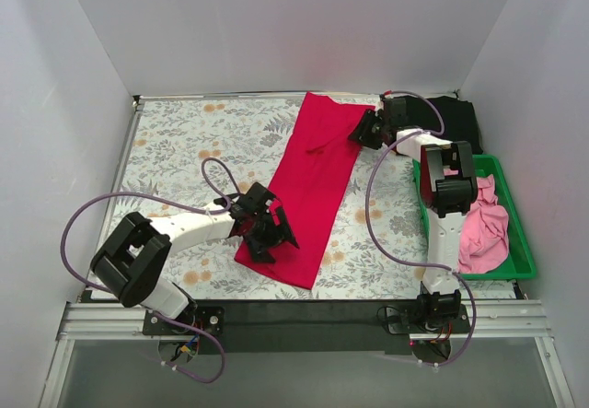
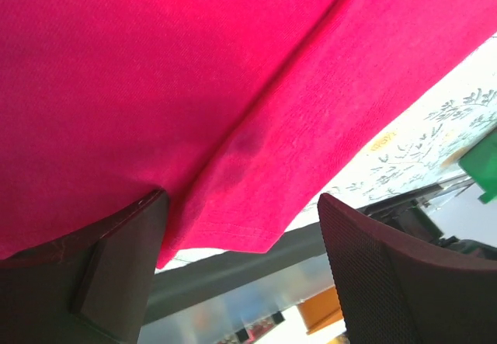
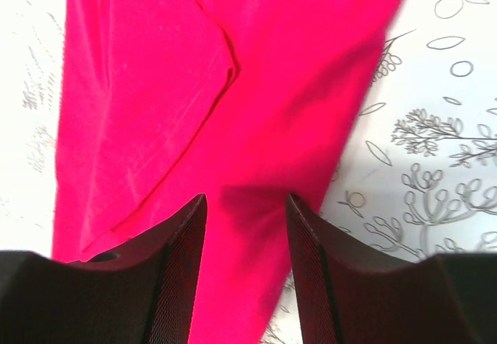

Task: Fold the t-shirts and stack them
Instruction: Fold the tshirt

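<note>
red t-shirt (image 1: pixel 317 182): folded into a long strip, lying diagonally across the table (image 1: pixel 175 132), near end by the left arm, far end by the right
left fingers (image 2: pixel 388 282): wide open, hem corner sitting in the gap, nothing pinched
right fingers (image 3: pixel 182 274): roughly half open, straddling the far edge, not gripping as far as I can see
risk 1: they could close on only the top layer, so the fold peels open on the lift
risk 2: one side grabs and the other misses, and the strip gets dragged crooked

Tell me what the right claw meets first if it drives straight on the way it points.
The crimson red t-shirt: it fills the gap ahead of the right claw, lying on the floral tablecloth. How near is hard to tell.
</note>
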